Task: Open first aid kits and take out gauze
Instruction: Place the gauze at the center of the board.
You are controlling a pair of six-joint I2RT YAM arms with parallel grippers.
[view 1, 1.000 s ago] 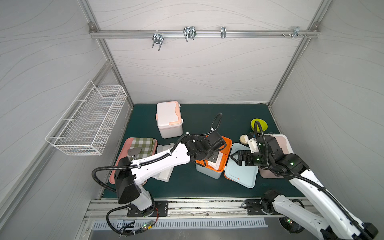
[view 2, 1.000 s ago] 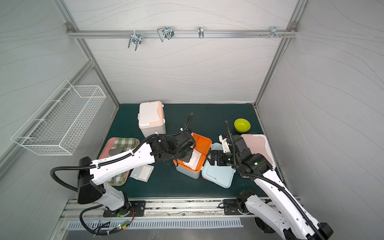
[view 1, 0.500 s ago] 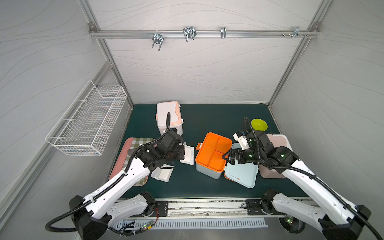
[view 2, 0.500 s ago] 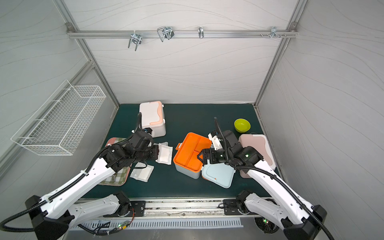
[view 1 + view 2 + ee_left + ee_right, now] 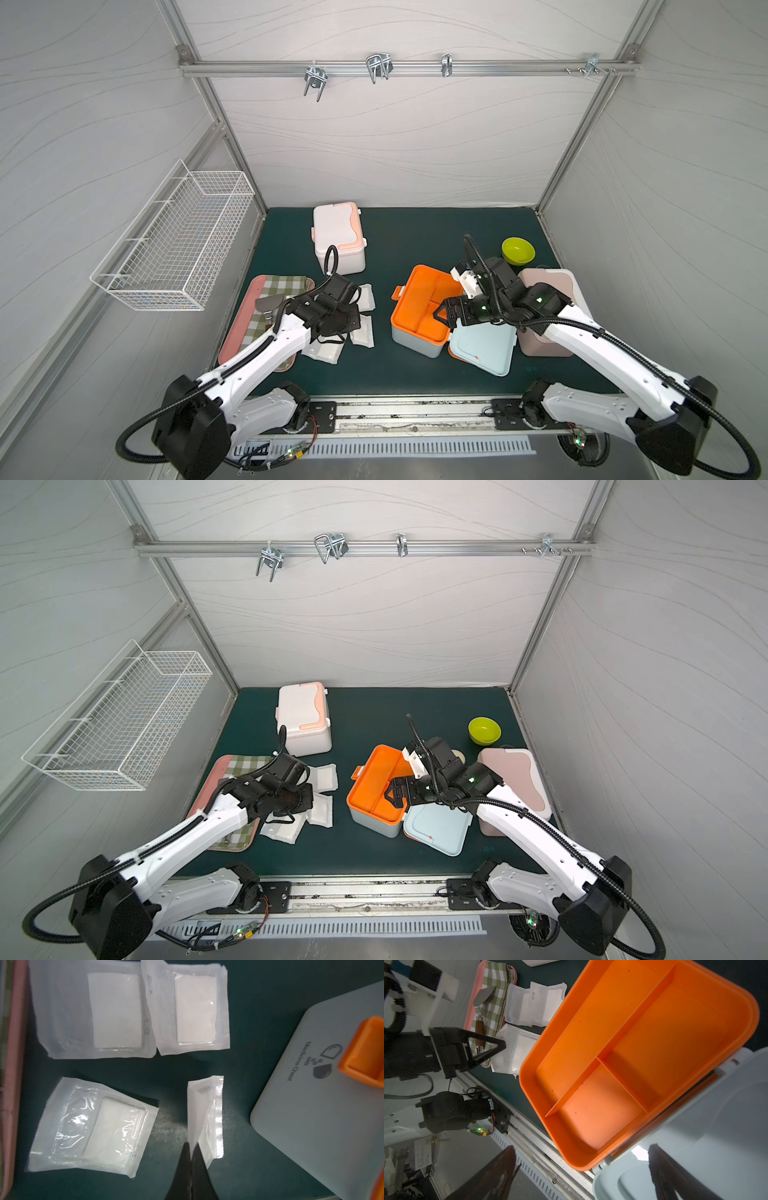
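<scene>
Gauze: the held pouch (image 5: pixel 205 1118) is pinched by one edge in the left gripper (image 5: pixel 192 1148), whose jaws are closed on it. It hangs edge-on over the green mat (image 5: pixel 249 1022), and contact with the mat cannot be confirmed. 3 more pouches lie flat on the mat: a crinkled pouch (image 5: pixel 89 1124) just beside that gripper, and a large pouch (image 5: pixel 93 1012) and a smaller pouch (image 5: pixel 193 1012) further out from it (the large one may be 2 overlapped; count unconfirmed). The pale blue kit (image 5: pixel 415 340) stands open just under and ahead of the right gripper (image 5: pixel 581 1153), whose jaws stand wide apart and hold nothing. Its orange tray (image 5: pixel 633 1053) shows 3 bare compartments, and its lid (image 5: pixel 482 349) lies folded back. Anything beneath the tray is hidden. The white kit (image 5: pixel 338 237), well apart from the left gripper, is closed. The pink kit (image 5: pixel 523 775), just behind the right gripper, appears closed too. Assessment: 1 of 3 kits is opened, the held pouch awaits release, and 2 kits remain.
</scene>
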